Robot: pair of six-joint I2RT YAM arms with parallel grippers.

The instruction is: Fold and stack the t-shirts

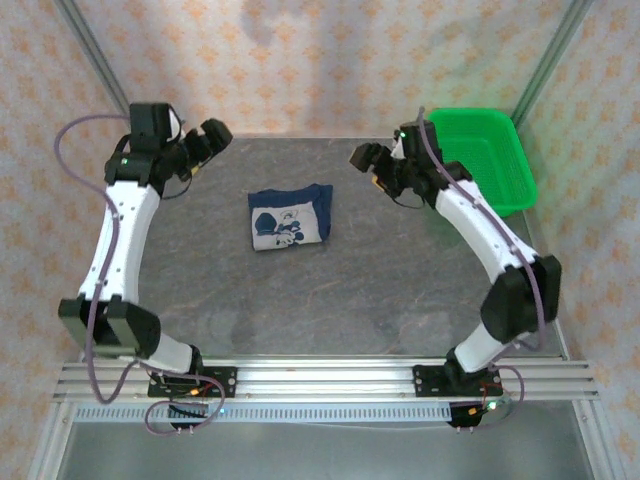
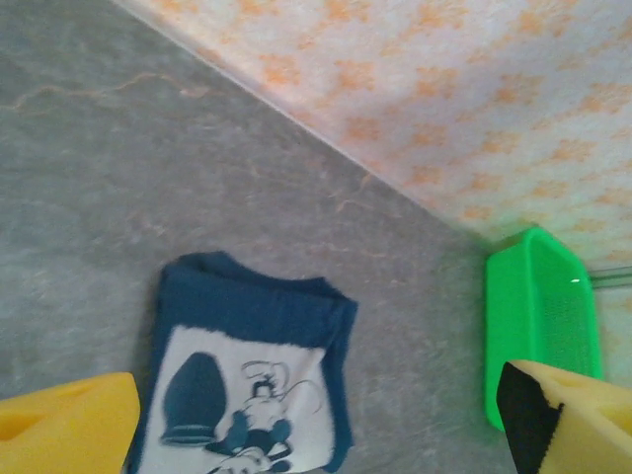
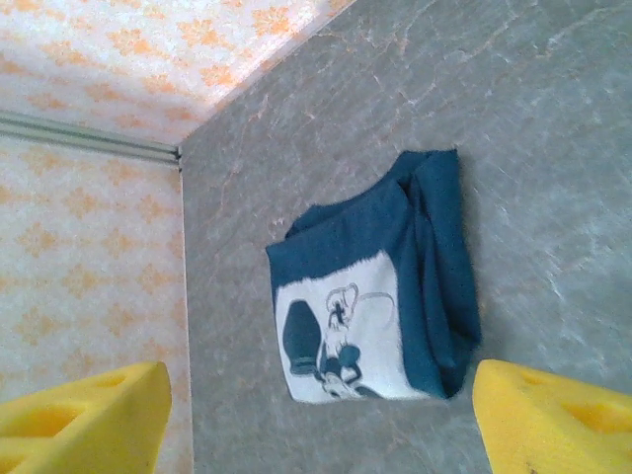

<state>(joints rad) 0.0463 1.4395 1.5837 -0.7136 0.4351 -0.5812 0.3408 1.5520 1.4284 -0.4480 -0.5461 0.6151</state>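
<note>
Beside t-shirt (image 1: 290,217), left claw (image 1: 212,136) aloft, parted

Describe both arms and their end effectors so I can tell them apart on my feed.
The left arm and right arm match: white shells, black joints, purple cables. The left end effector and right end effector are black with yellow fingers.
</note>
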